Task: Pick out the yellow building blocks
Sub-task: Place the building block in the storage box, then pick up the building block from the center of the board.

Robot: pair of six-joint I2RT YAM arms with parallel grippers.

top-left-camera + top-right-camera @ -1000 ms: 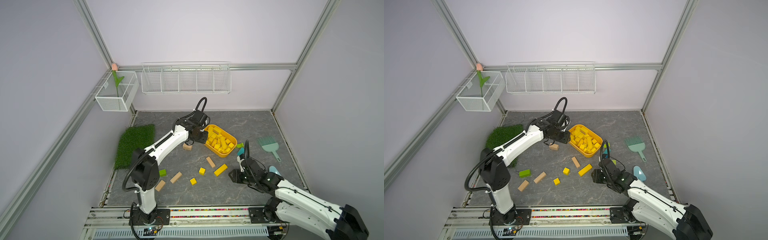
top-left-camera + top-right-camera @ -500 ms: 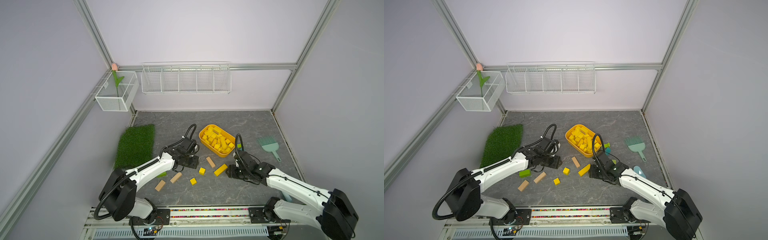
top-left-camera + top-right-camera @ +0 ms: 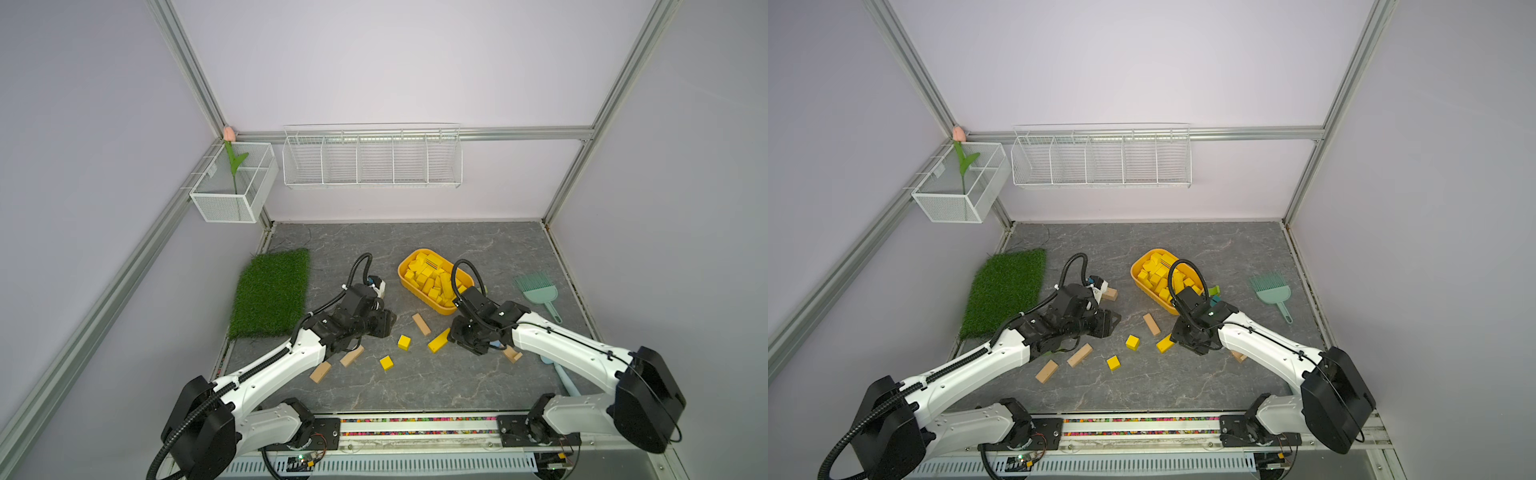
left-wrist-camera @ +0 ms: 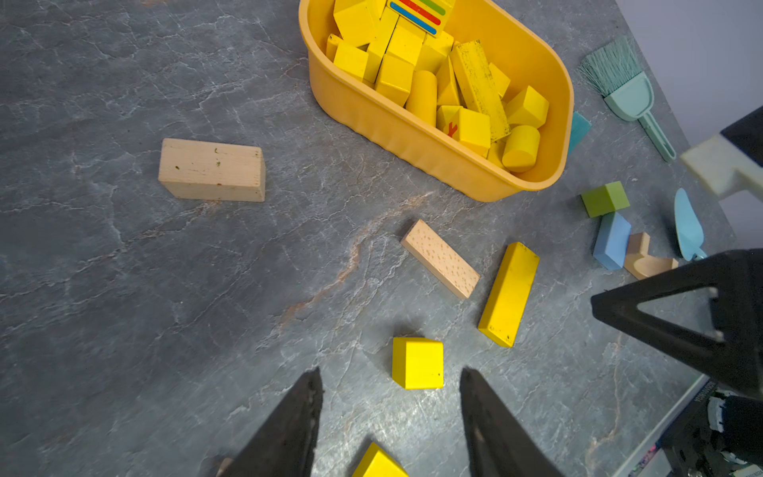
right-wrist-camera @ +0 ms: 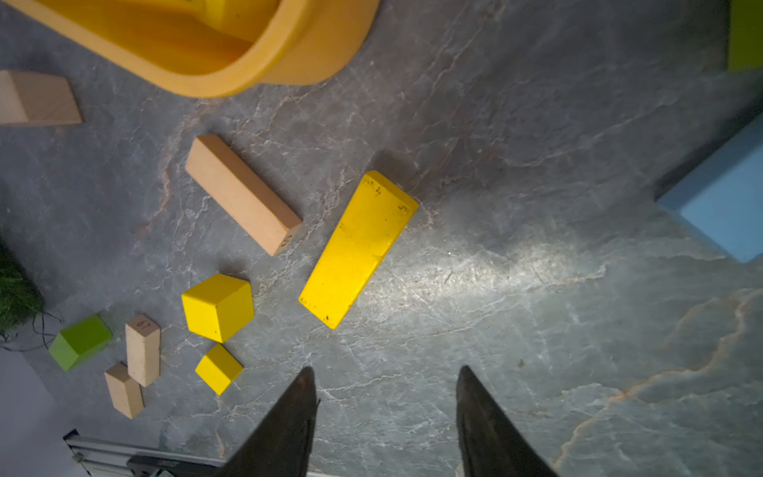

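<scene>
Many yellow building blocks fill the yellow-orange tub (image 3: 415, 296) at mid-table. Three more lie loose on the grey slab: two cubes (image 3: 404, 342) (image 3: 386, 363) and a long bar (image 3: 439, 340). My left gripper (image 3: 385, 325) hovers just left of the cubes. In the left wrist view it (image 4: 390, 373) is open, with one cube (image 4: 418, 363) just beyond its tips and another (image 4: 377, 462) below them. My right gripper (image 3: 455, 336) sits at the bar's right end. In the right wrist view it (image 5: 384, 371) is open and holds nothing, the bar (image 5: 359, 247) ahead of it.
Tan wooden blocks (image 3: 421, 324) (image 3: 351, 356) (image 3: 320, 371) lie among the yellow ones, and another (image 4: 212, 170) sits farther back. Green (image 4: 605, 199) and blue (image 4: 612, 240) blocks sit right of the tub. A grass mat (image 3: 270, 293) lies left, a teal brush (image 3: 538, 291) right.
My left arm has swung back from the tub to just left of the loose cubes near the front. My right arm has stayed close to the long yellow bar.
</scene>
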